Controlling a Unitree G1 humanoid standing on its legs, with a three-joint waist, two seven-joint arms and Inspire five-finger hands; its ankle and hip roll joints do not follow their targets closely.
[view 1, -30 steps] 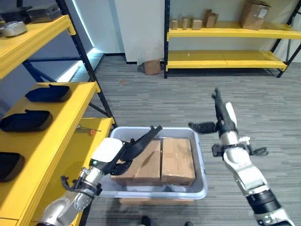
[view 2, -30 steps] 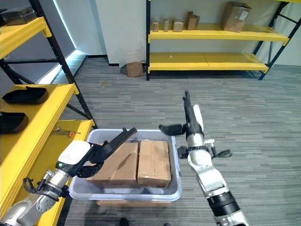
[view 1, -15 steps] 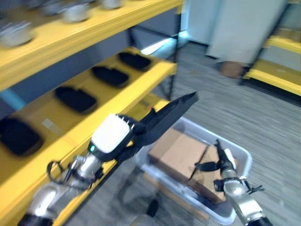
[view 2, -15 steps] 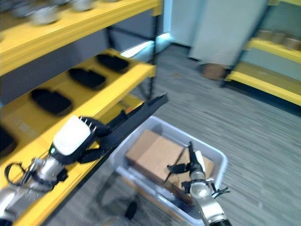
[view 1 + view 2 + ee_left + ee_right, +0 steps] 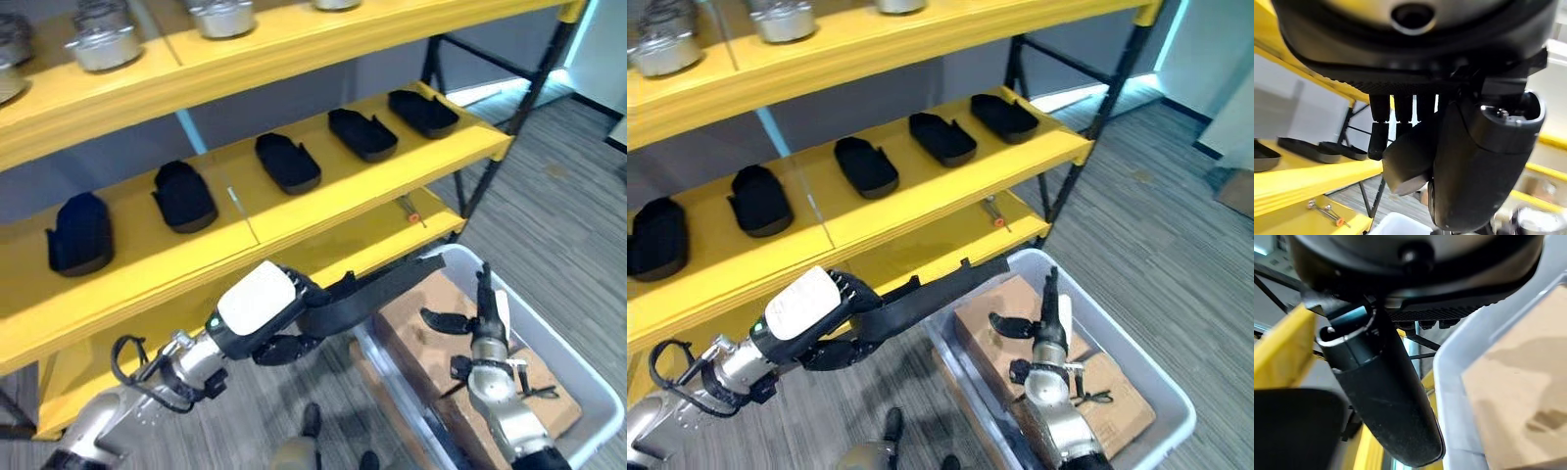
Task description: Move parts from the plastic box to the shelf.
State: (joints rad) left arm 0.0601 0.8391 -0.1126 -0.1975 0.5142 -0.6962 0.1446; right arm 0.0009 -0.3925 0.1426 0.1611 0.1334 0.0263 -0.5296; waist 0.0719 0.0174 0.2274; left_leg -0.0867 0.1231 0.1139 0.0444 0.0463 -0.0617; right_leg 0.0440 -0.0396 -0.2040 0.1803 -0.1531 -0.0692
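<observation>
Left hand (image 5: 265, 318) gripping long black part (image 5: 377, 292), tip toward plastic box (image 5: 578, 377)

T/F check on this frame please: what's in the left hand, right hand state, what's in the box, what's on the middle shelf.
1. The left hand grips a long black part. True.
2. The right hand holds a part. False: it is open, fingers straight, holding nothing, above the plastic box.
3. The box holds cardboard cartons. True.
4. The middle shelf is bare. False: black parts lie in a row on it.
</observation>
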